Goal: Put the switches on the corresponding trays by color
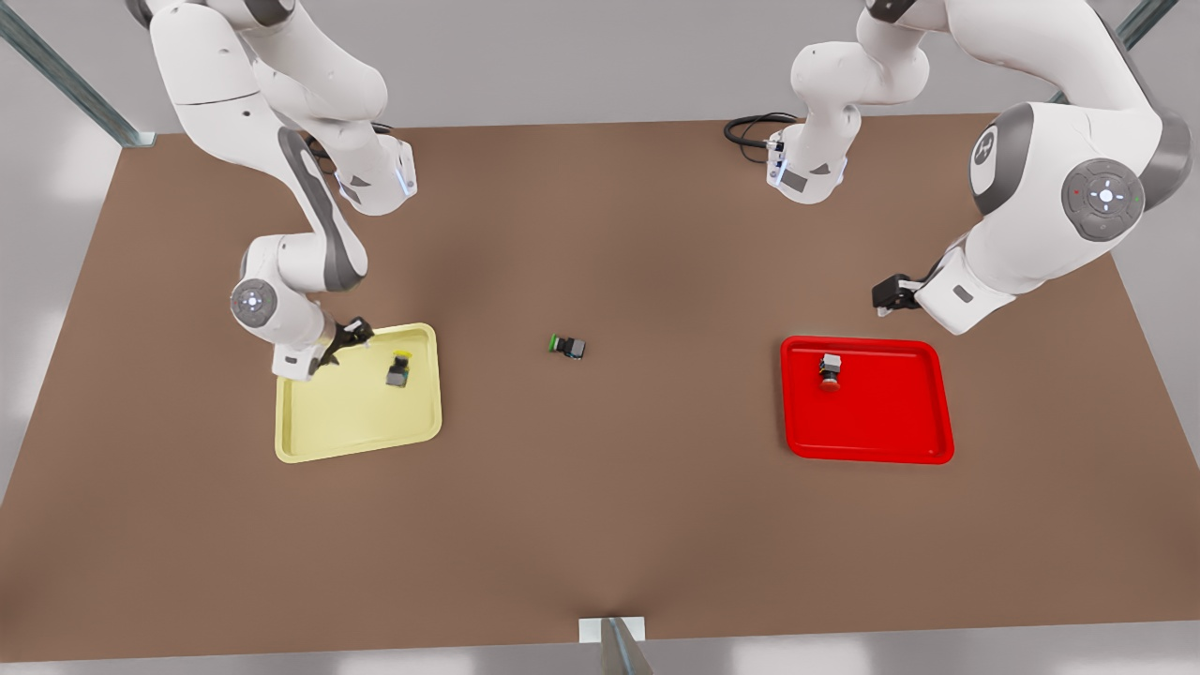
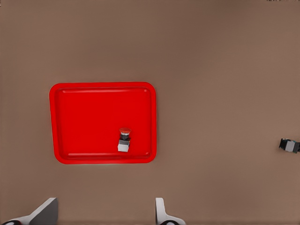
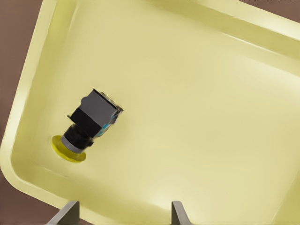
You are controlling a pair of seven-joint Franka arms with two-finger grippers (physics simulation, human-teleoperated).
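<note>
Brown table (image 1: 600, 525), pale grey surround, metal frame struts at the corners. Two trays lie on it, well apart: yellow tray (image 1: 359, 394) at centre left of the front view, red tray (image 1: 867, 399) at centre right.

Yellow switch (image 1: 399, 368) lies inside the yellow tray, upper part, near the rim. In the right wrist view it rests on its side (image 3: 89, 125), cap toward the tray's edge, body pointing inward. Red switch (image 1: 830, 369) lies inside the red tray, upper left part in the front view, also tipped over. Green switch (image 1: 568, 346) lies on bare table mid-frame, between the trays and touching neither; no green tray is present, so it probably belongs where it is.

Right gripper (image 1: 349, 335) hangs over the yellow tray's upper left corner, just beside the yellow switch. Its fingers (image 3: 178, 213) stand apart and hold nothing, which fits a release.

Left gripper (image 1: 895, 292) sits above the red tray's upper right in the front view, clear of the rim. Fingers (image 2: 161, 213) spread wide, empty, with the tray and red switch (image 2: 124, 139) well below the camera.

Judgement: both coloured switches match their trays; sorting looks done.
</note>
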